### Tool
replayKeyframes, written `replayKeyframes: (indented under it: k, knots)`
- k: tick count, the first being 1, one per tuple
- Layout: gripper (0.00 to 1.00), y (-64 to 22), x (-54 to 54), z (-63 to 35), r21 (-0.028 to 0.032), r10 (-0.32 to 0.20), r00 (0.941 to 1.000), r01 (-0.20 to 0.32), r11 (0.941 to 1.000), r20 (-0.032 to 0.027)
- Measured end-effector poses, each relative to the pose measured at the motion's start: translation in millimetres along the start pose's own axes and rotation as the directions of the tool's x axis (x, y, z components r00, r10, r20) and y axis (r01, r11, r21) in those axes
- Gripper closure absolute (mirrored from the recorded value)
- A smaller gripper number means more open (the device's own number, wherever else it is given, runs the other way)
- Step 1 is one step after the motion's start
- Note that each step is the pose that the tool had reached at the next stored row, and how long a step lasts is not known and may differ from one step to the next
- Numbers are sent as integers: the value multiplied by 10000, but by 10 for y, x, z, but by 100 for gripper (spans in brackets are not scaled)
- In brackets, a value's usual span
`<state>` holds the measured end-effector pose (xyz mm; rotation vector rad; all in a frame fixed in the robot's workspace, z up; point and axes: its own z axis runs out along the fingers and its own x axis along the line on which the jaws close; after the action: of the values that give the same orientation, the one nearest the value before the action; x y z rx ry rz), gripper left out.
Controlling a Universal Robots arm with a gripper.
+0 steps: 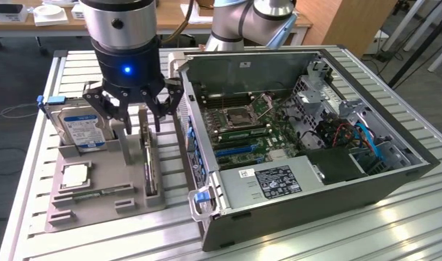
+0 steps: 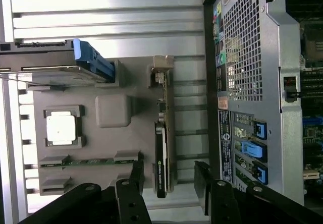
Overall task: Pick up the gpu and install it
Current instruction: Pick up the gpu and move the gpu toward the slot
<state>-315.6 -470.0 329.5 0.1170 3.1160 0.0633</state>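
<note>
- On the left in the exterior view, the grey holder [image 1: 97, 209] sits on the slatted table [image 1: 337, 239], just beside the open computer case [image 1: 366, 179] on the exterior view's right.
- At the holder's near end lies the narrow memory stick [image 1: 97, 193], and a little farther the square processor [image 1: 74, 175]; neither is part of this job.
- The gpu [image 1: 149, 163] stands on its long edge in a slot on the holder's right side, next to the case's rear panel.
- Its long axis runs near to far, roughly parallel to that panel. In the wrist view the black shroud of the gpu [image 2: 160, 158] fills the near part and faces the exterior view's left, with the thin board on the case side.
- The gripper [image 1: 142, 122] hangs over the card with fingers spread wide, one on each side of it, and holds nothing. Whether a finger touches the card I cannot tell.
- My reading: this is the approach to the pick, with the grasp not yet made and the card not yet installed.
- A sound grasp calls for the fingers centred across the thin edge and low enough to bite, then a straight lift clear of the slot.
- Farthest on the holder, at the exterior view's left, the hard drive [image 1: 79, 128] stands upright.
</note>
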Motion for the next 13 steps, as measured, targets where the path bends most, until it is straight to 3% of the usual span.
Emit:
replayKeyframes:
  k: [13]
  knots:
    - [47,-80,-1,232,0,-2,10000,2,10000,0]
